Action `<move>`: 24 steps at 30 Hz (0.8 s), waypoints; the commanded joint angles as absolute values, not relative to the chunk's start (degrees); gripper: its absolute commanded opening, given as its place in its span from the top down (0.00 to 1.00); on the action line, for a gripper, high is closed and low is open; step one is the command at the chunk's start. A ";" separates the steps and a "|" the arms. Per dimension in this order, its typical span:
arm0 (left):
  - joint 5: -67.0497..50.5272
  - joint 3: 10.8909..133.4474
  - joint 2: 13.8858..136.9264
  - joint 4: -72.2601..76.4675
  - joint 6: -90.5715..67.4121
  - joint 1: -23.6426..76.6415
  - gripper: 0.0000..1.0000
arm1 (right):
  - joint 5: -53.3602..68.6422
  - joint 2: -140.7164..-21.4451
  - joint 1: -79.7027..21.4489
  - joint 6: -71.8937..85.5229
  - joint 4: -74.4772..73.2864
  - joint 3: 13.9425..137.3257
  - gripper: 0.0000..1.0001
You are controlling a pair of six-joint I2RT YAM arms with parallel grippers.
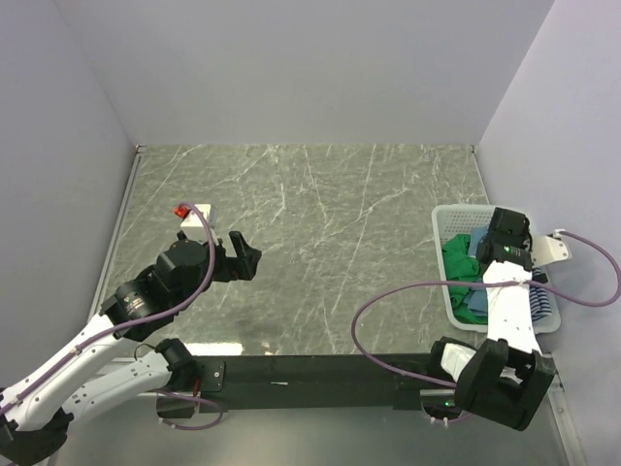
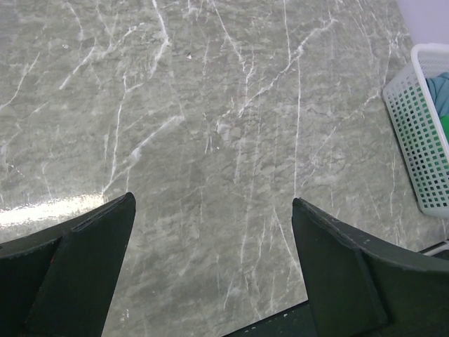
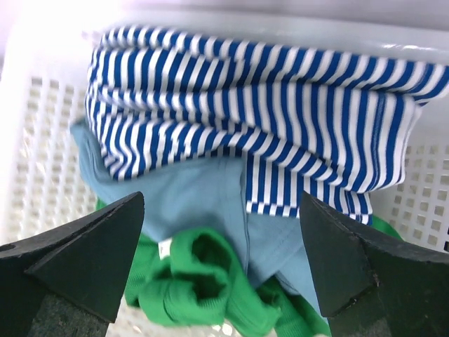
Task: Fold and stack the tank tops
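Top: 0 of 3 folded; tank tops (image 1: 458, 260) all in basket (image 1: 456, 208), right side of frame. L wrist: left pincer (image 2: 212, 232) released, empty, over table (image 2: 210, 105). R wrist: right pincer (image 3: 221, 232) released above striped top (image 3: 266, 119), frame centre; nothing grasped.

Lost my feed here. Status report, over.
Left tool open over table. Right tool open above basket. Striped top, teal top, green top bunched inside, unfolded. Nothing blocking.

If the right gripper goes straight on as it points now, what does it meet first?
Most likely the teal top, straight ahead of the open right gripper in the basket. The striped top and green top lie close beside it, so depth is unclear.
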State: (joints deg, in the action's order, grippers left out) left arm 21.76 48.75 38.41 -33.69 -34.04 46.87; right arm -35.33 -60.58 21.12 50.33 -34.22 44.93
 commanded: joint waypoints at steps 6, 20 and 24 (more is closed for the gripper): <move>19.69 48.60 39.99 -31.90 -32.96 47.02 0.01 | -37.18 -65.11 26.36 56.60 -27.52 45.35 0.02; 19.34 48.43 42.45 -31.73 -31.91 47.02 0.01 | -36.38 -76.20 27.69 61.70 -23.82 46.76 0.60; 19.25 48.78 42.80 -31.64 -31.82 47.02 0.01 | -36.91 -75.59 27.60 61.35 -26.01 47.90 1.00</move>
State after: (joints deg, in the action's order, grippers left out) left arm 20.16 48.73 42.63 -33.65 -33.19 46.87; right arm -34.46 -76.31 27.27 60.25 -25.78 45.06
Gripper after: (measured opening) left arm 0.993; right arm 0.049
